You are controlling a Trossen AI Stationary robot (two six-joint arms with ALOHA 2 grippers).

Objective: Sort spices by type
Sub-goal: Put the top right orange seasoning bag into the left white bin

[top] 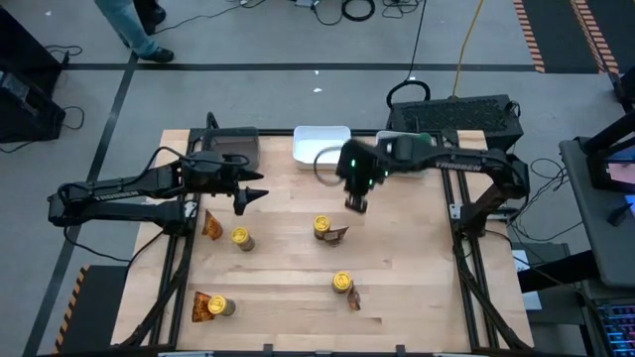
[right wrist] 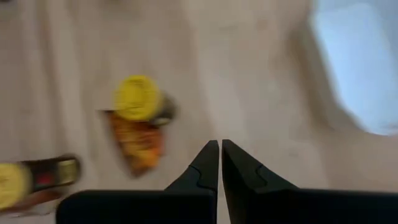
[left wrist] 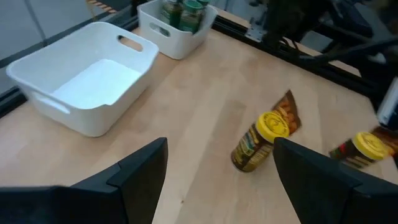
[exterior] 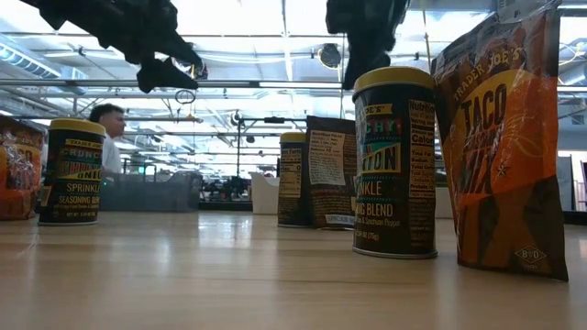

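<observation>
High view: left gripper [top: 250, 195] hangs over the table's left half with its fingers spread and nothing between them. The right gripper [top: 356, 204] hangs empty near the table's middle, fingers pressed together, just beside the white tray [top: 321, 145]. Four yellow-lidded jars [top: 241, 238], each with an orange packet [top: 211, 226] touching or just beside it, lie scattered over the table.
Low view: jars stand upright and packets lean beside them; both grippers are up off the table.
Left wrist view: an empty white tray [left wrist: 93, 81]; a second white tray [left wrist: 177, 28] holds the green-lidded jars [left wrist: 186, 14].
Right wrist view: shut fingertips over bare wood, a jar and packet near.
Step in hand: green jars look sorted; yellow jars and packets remain.
Next move: probably lower open fingers around one jar without knocking its packet.
</observation>
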